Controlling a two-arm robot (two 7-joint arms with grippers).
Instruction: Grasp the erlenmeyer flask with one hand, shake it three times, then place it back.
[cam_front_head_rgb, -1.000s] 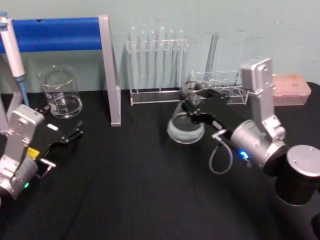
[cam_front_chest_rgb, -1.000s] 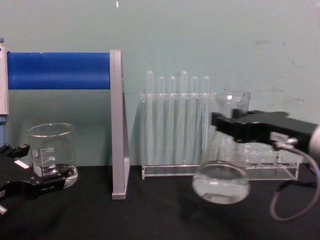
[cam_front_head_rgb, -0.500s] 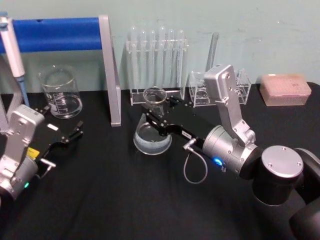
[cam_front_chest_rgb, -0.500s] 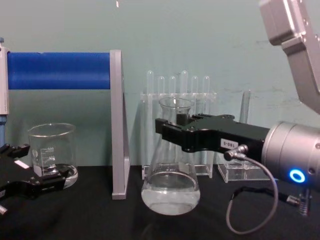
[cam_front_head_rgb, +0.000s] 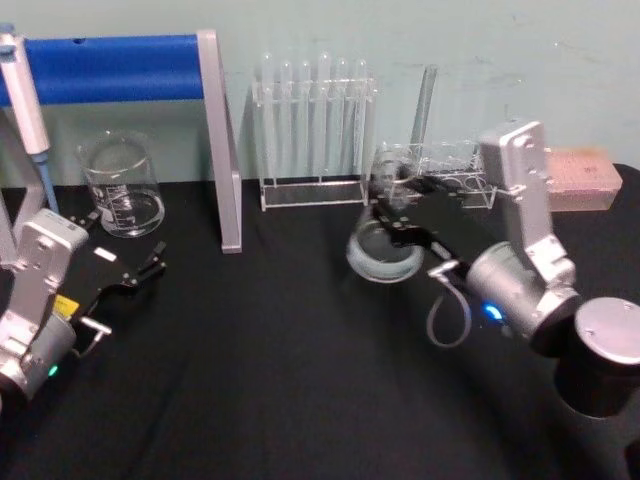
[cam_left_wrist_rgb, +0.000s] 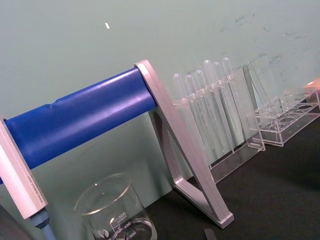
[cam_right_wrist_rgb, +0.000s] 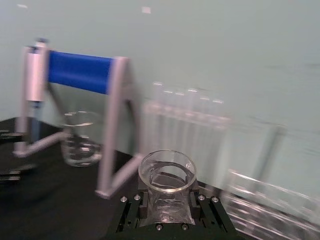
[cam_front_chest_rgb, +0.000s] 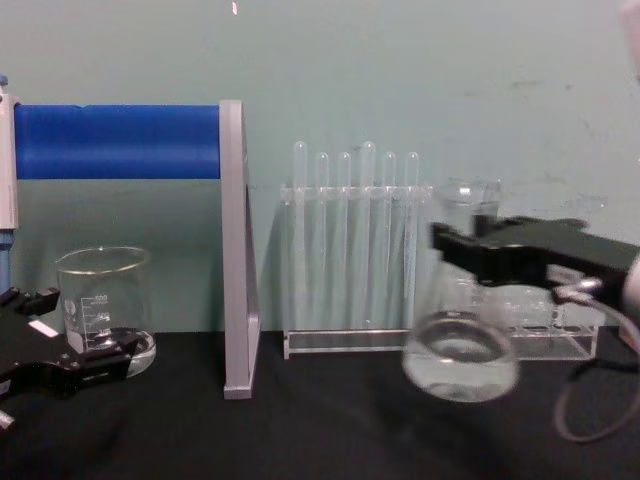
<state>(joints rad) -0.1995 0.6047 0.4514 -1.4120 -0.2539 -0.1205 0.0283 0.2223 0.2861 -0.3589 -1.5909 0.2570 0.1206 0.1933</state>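
Clamping the erlenmeyer flask (cam_front_head_rgb: 383, 255) by its neck, my right gripper (cam_front_head_rgb: 397, 212) holds it tilted off the table (cam_front_head_rgb: 280, 380) at two o'clock. A wide shake could clip the low tube rack (cam_front_head_rgb: 465, 187) behind or slop liquid. Left gripper (cam_front_head_rgb: 128, 278) parked at nine o'clock.

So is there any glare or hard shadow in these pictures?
Left wrist view: a pale sheen runs along the blue bar. Chest view: the liquid in the erlenmeyer flask, held by the right gripper, catches light. Head view: no hard shadows on the black table; a blue lamp glows on the right arm; the left gripper idles at left.
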